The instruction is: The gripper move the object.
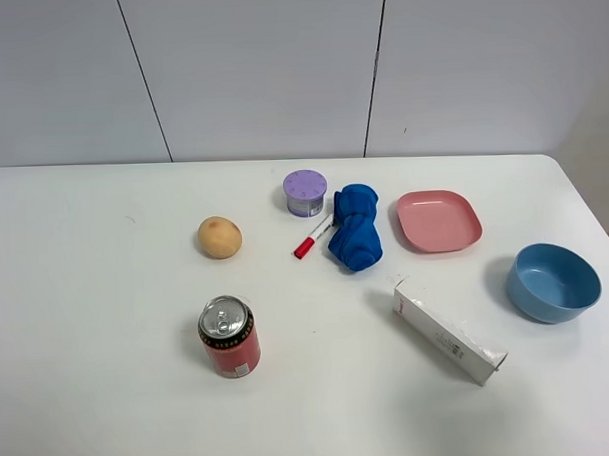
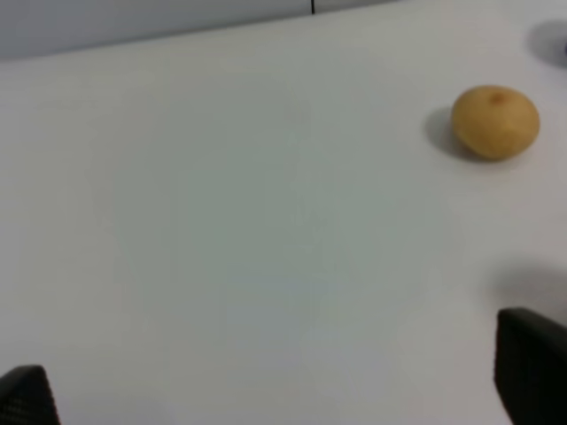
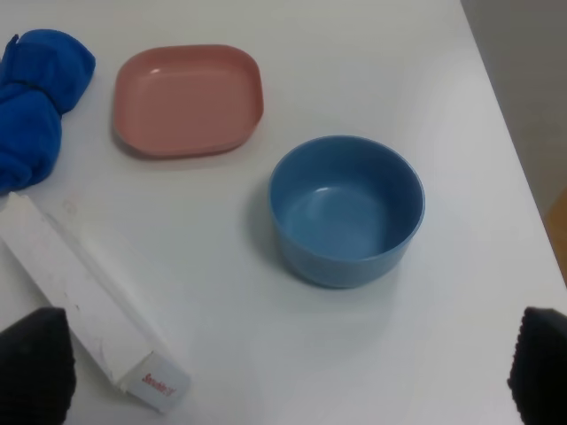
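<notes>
On the white table [image 1: 107,295] lie a potato [image 1: 220,237], a red soda can [image 1: 229,338], a purple round tin [image 1: 305,192], a red-capped marker [image 1: 311,238], a bunched blue cloth [image 1: 355,240], a pink plate [image 1: 439,220], a blue bowl [image 1: 553,281] and a long white box [image 1: 448,331]. Neither arm shows in the exterior high view. My left gripper [image 2: 279,390] is open and empty above bare table, with the potato [image 2: 495,121] ahead of it. My right gripper [image 3: 288,372] is open and empty near the bowl [image 3: 346,210], box [image 3: 89,297] and plate [image 3: 189,98].
White wall panels [image 1: 269,69] stand behind the table's far edge. The table's right edge runs just past the blue bowl. The blue cloth [image 3: 34,115] lies beside the plate in the right wrist view.
</notes>
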Controlling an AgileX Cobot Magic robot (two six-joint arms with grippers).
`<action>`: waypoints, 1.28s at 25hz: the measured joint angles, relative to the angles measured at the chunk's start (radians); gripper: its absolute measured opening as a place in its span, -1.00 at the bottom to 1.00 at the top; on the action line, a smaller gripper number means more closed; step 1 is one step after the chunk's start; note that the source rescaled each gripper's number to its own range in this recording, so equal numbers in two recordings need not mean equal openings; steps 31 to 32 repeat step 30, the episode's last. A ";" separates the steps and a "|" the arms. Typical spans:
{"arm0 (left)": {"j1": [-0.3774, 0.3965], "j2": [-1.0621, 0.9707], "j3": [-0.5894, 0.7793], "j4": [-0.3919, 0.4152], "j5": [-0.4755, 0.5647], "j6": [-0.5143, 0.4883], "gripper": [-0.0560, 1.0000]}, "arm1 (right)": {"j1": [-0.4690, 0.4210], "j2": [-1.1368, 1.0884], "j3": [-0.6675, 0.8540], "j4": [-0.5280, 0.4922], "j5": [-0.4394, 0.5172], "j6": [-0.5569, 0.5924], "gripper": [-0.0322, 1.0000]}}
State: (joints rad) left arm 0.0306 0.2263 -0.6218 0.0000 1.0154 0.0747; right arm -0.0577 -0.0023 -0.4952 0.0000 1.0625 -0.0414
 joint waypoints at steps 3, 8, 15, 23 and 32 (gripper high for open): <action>0.000 -0.053 0.059 0.000 0.014 -0.045 1.00 | 0.000 0.000 0.000 0.000 0.000 0.000 1.00; 0.000 -0.138 0.112 0.000 0.037 -0.059 1.00 | 0.000 0.000 0.000 0.000 0.000 0.000 1.00; 0.000 -0.232 0.112 0.000 0.040 -0.060 1.00 | 0.000 0.000 0.000 0.000 0.000 0.000 1.00; 0.000 -0.232 0.112 0.000 0.040 -0.060 1.00 | 0.000 0.000 0.000 0.000 0.000 0.000 1.00; 0.000 -0.232 0.112 0.005 0.040 -0.060 1.00 | 0.000 0.000 0.000 0.000 0.000 0.000 1.00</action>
